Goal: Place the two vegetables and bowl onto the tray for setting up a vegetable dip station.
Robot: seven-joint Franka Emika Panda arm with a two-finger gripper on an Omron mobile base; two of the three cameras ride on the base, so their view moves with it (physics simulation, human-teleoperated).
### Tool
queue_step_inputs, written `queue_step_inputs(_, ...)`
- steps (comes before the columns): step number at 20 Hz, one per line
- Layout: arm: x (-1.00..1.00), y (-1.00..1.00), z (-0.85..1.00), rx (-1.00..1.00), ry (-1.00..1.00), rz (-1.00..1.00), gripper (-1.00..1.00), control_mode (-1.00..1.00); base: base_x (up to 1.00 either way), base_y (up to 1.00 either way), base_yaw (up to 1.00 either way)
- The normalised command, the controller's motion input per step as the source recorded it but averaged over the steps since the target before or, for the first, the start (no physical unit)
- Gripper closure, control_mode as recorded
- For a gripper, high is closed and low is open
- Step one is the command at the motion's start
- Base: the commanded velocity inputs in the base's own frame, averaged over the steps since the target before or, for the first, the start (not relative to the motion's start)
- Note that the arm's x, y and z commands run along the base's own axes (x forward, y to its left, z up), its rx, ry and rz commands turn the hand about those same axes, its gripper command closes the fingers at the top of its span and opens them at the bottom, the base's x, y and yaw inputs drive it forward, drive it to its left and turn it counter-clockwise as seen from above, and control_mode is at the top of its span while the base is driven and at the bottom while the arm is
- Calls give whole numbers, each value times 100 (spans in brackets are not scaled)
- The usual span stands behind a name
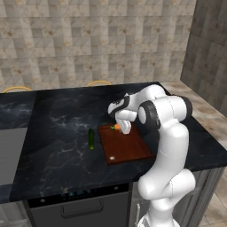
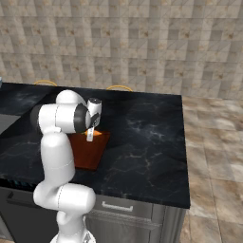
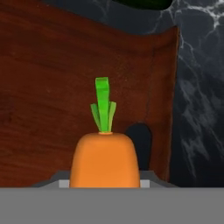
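My gripper [image 1: 124, 129] is shut on the small orange carrot [image 1: 116, 127], held low over the far end of the reddish-brown wooden tray [image 1: 128, 148]. In the hand view the carrot [image 3: 105, 159] sits between the jaws with its green top pointing away. The tray [image 3: 52, 87] and its dark handle slot [image 3: 139, 139] lie just behind it. From the right base view the carrot [image 2: 98, 134] shows beside the gripper [image 2: 90, 136] above the tray [image 2: 88, 154]. The dark green cucumber [image 1: 91, 138] lies on the black counter just left of the tray. The bowl is out of view.
The black marble counter [image 1: 57, 128] runs wide to the left and behind the tray. A grey inset [image 1: 8, 155] lies at its left end. Two yellow chair backs [image 1: 98, 83] [image 1: 17, 88] rise behind the far edge. A stone wall [image 1: 208, 53] stands to the right.
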Motion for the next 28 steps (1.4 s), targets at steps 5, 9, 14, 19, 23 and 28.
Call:
queue_step_inputs(5, 0, 0, 0, 0, 0, 0, -100, -100, 0, 0, 0)
queue_step_inputs(9, 0, 0, 0, 0, 0, 0, -100, -100, 0, 0, 0)
queue_step_inputs(14, -5, 0, 0, 0, 0, 0, -100, -100, 0, 0, 0)
queue_step_inputs(19, -31, 0, 14, 0, -5, 0, -100, -100, 0, 0, 0)
queue_step_inputs(23, -42, 0, 23, 0, -7, 0, -100, -100, 0, 0, 0)
queue_step_inputs(28, -42, 1, 26, 0, -4, 0, -100, -100, 0, 0, 0)
